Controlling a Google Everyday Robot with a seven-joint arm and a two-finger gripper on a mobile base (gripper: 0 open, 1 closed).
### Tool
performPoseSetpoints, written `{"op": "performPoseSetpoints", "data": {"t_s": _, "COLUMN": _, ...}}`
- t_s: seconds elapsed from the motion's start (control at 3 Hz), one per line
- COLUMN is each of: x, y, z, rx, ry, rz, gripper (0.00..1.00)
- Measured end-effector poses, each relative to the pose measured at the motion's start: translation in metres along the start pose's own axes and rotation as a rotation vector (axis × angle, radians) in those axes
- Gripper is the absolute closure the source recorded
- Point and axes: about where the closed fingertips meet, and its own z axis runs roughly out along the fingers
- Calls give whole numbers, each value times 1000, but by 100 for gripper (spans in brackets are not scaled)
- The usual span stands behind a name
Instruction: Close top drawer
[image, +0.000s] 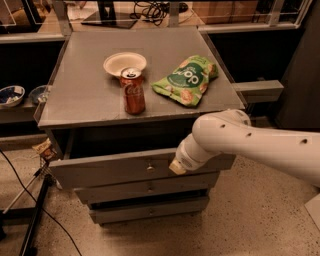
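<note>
A smooth white robot arm (260, 145), rounded and tube-like, enters from the right edge of the frame. Small dark holes (248, 134) dot its shell. A ribbed white wrist (192, 151) narrows to the gripper (178, 167), a tan tip just below centre frame.

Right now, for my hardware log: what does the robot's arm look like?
The arm is a smooth, glossy white tube with small dark dots along it, narrowing to a beige-tipped gripper at the top drawer front.

Smooth end effector (178, 167) against matt drawer (110, 173)
</note>
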Motion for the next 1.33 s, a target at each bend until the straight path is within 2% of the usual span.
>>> {"op": "performPoseSetpoints", "data": {"t_s": 0.33, "x": -29, "y": -18, "z": 15, "rx": 27, "ry": -30, "rz": -2, "gripper": 100}}
{"op": "performPoseSetpoints", "data": {"t_s": 1.0, "x": -34, "y": -33, "z": 28, "rx": 41, "ry": -42, "rz": 3, "gripper": 100}}
{"op": "performPoseSetpoints", "data": {"t_s": 1.33, "x": -25, "y": -29, "z": 17, "rx": 33, "ry": -33, "rz": 14, "gripper": 100}}
